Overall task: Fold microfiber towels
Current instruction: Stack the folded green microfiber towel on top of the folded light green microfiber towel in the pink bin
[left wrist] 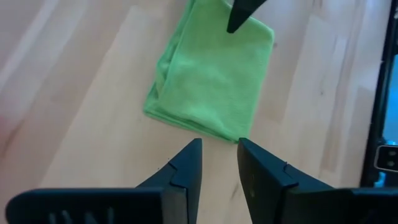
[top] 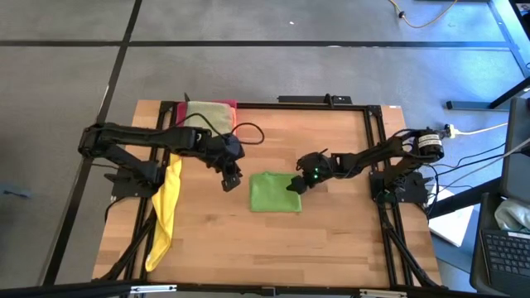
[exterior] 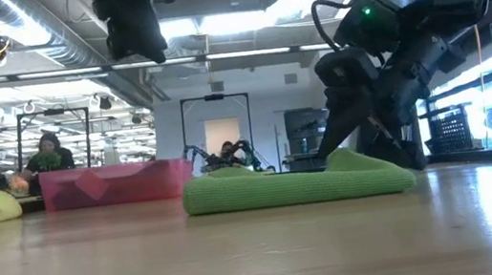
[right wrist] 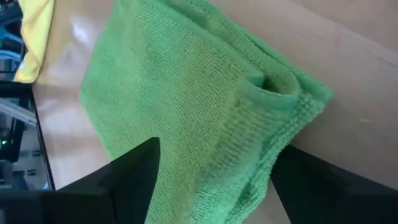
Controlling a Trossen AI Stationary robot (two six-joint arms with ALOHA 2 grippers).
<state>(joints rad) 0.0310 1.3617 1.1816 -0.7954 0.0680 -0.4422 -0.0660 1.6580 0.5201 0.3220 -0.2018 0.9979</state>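
One yellow towel [top: 168, 211] beside pink tray [top: 211, 112]

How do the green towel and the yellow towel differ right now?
The green towel lies folded into a neat rectangle mid-table; the yellow towel lies unfolded in a long crumpled strip at the left edge. The right pincer stands open over the green one; nothing touches the yellow one. Both are soft cloths.

folded green towel [exterior: 296, 182], pink tray [exterior: 118, 184] behind
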